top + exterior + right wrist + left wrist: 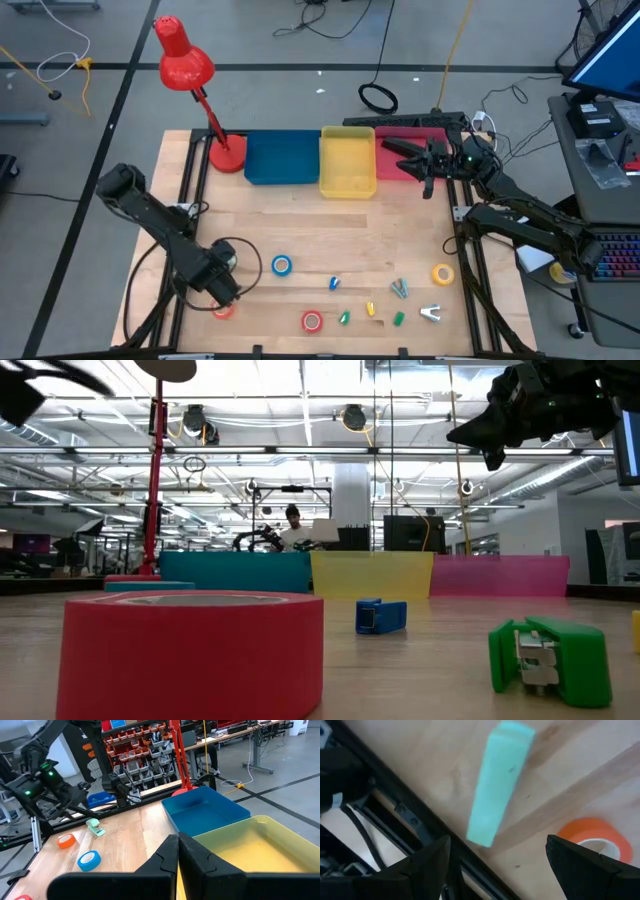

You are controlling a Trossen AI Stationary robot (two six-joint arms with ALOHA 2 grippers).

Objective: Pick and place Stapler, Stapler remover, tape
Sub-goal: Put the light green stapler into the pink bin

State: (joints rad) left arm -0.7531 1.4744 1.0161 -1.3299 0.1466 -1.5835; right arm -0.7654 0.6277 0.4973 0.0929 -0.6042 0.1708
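Left gripper [495, 865] low over bench's [330, 235] near-left corner, fingers apart. Mint-green plastic stapler [497, 785] lies just ahead between them, long axis pointing away; orange tape roll [597, 835] beside. Right gripper [177, 852] far off over pink bin [250, 847], fingers together.

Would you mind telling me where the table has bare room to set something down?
The widest bare wood lies mid-table, between the yellow bin and the blue tape. The near edge is crowded: red tape, clips, yellow tape, and the left gripper beside the orange tape.

red lamp [184, 62], blue bin [281, 157], yellow bin [347, 159]
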